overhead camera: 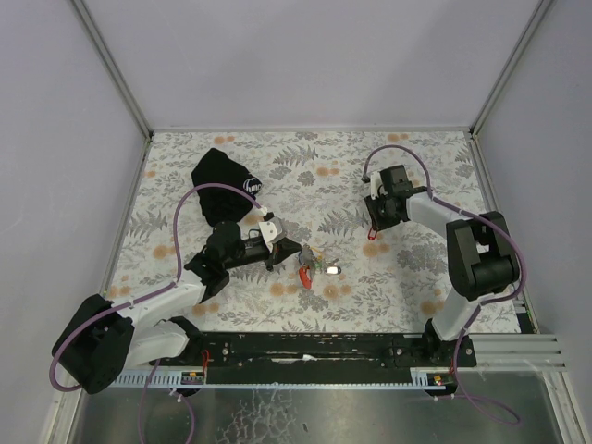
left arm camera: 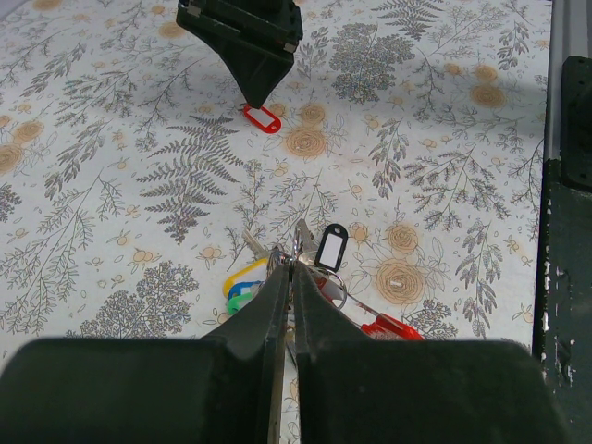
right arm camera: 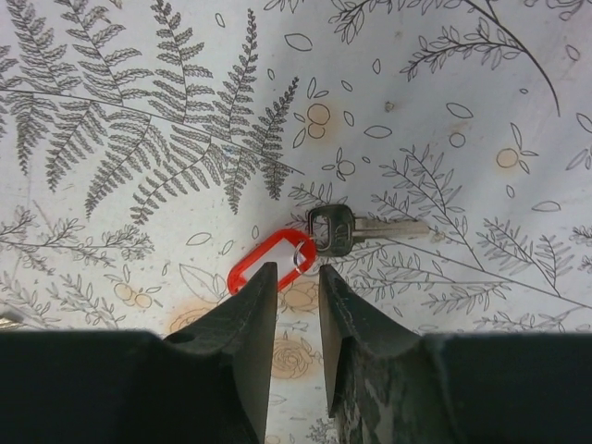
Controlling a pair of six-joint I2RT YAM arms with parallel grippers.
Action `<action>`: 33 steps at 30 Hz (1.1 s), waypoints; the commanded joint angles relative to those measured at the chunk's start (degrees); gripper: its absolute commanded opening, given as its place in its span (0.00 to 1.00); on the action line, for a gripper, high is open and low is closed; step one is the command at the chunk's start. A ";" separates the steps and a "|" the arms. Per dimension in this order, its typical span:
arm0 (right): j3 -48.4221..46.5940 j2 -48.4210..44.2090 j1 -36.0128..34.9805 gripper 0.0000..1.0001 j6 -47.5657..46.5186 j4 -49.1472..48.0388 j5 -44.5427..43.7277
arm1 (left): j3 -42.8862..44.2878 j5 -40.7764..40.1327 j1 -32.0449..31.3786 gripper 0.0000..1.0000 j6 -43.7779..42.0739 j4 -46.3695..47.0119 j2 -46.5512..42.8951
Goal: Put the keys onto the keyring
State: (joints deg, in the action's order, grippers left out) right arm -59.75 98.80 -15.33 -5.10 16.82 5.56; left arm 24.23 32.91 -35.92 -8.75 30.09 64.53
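My left gripper (overhead camera: pixel 298 253) is shut on the metal keyring (left arm camera: pixel 294 261) of a bunch of keys held up over the floral table. The bunch carries yellow (left arm camera: pixel 242 275), blue, green, black (left arm camera: pixel 330 248) and red (left arm camera: pixel 392 326) tags, and it also shows in the top view (overhead camera: pixel 314 266). My right gripper (right arm camera: pixel 296 270) is open with a narrow gap, its tips low over a lone key (right arm camera: pixel 335 229) with a red tag (right arm camera: pixel 257 265). The key's small ring lies just past the fingertips. This red tag also shows in the left wrist view (left arm camera: pixel 262 118) and the top view (overhead camera: pixel 372 235).
A big black cloth pouch (overhead camera: pixel 225 185) with a white logo lies at the back left. A black metal rail (overhead camera: pixel 370 347) runs along the near table edge. White walls close in the table on three sides.
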 commanded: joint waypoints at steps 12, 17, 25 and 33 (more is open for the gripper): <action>-3.68 3.72 -0.49 0.21 -2.56 1.25 -0.96 | 1.44 -0.20 -0.07 0.00 0.45 2.26 -0.78; -2.93 2.66 -0.46 0.11 -1.31 1.99 -2.89 | 1.49 -0.11 -0.07 0.00 0.53 2.26 -0.94; -0.03 -4.62 -0.54 0.00 4.14 1.72 2.79 | 1.38 -0.27 -0.04 0.00 0.42 2.17 -1.10; 11.41 -15.36 -0.93 0.00 10.20 -12.06 15.81 | 1.25 -0.45 -0.04 0.00 0.42 2.67 -1.17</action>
State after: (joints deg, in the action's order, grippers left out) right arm -54.28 89.19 -15.51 0.58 14.59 12.75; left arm 24.23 32.91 -35.92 -8.78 29.89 64.51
